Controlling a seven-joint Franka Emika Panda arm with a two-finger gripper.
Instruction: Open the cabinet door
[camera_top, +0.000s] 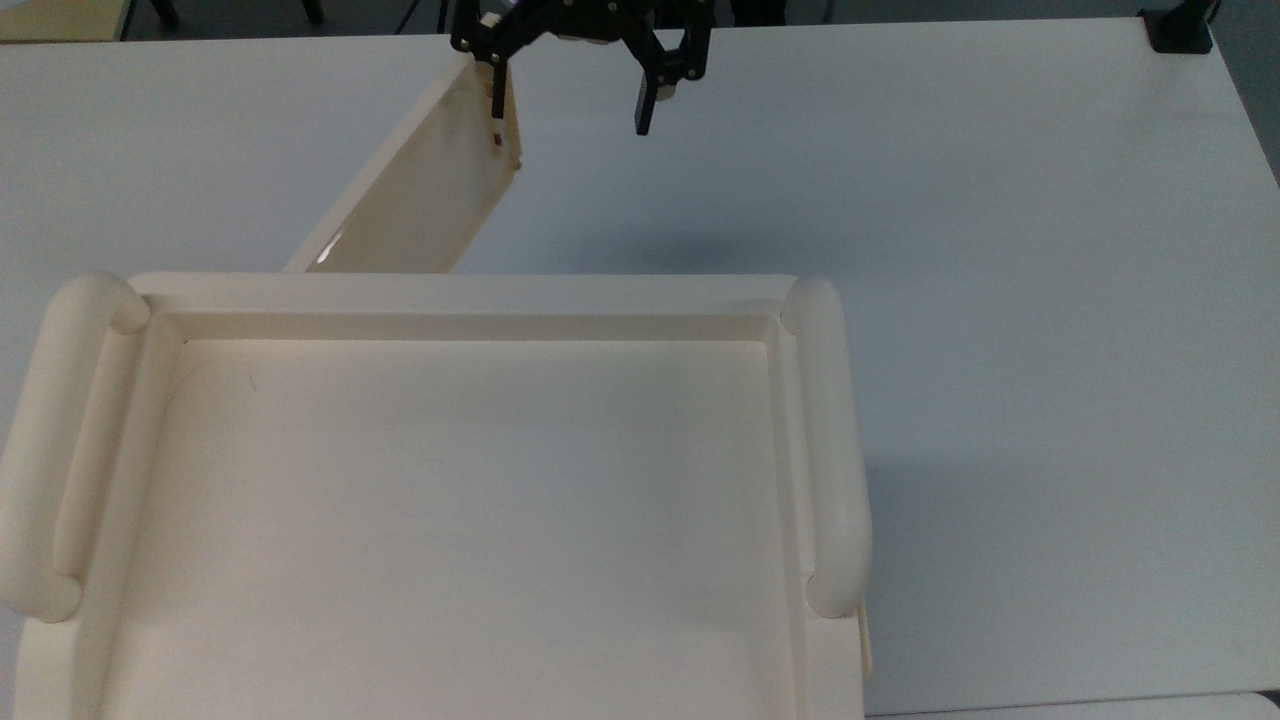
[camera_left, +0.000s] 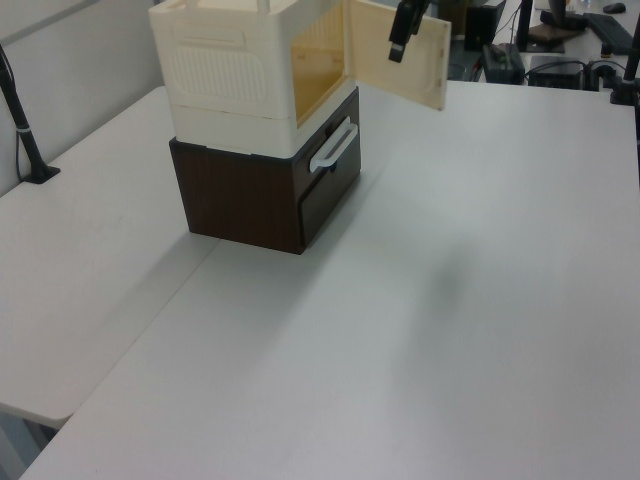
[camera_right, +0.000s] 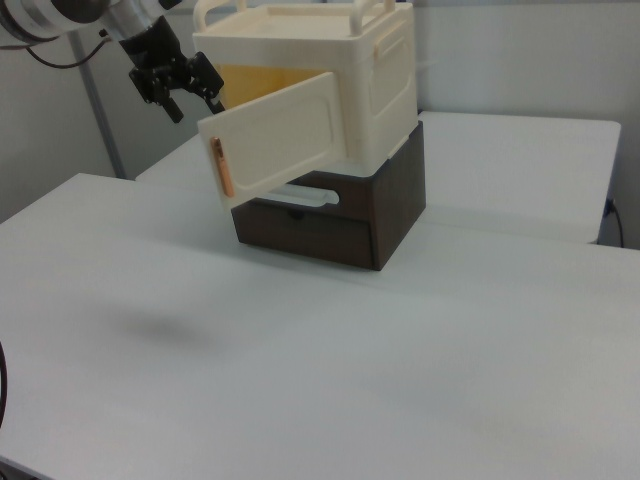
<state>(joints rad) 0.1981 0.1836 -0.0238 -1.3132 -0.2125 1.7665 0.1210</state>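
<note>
The cream cabinet (camera_left: 235, 75) sits on a dark brown drawer unit (camera_left: 255, 190). Its cabinet door (camera_top: 420, 190) stands swung well out from the front, hinged at the top view's left. In the right view the door (camera_right: 285, 135) shows its outer face with a copper-coloured strip (camera_right: 222, 166) near the free edge. My gripper (camera_top: 570, 100) is open at that free edge. One finger (camera_top: 495, 95) rests against the door's inner face, and the other (camera_top: 645, 110) hangs apart on the top view's right. The gripper (camera_right: 192, 100) sits just behind the door's upper corner.
The cabinet's recessed top (camera_top: 470, 520) has rounded rails (camera_top: 835, 460) at both sides. A white handle (camera_left: 333, 148) fronts the brown drawer. The white table (camera_top: 1000, 300) spreads wide around the cabinet. A black clamp (camera_top: 1180, 30) sits at its far right corner.
</note>
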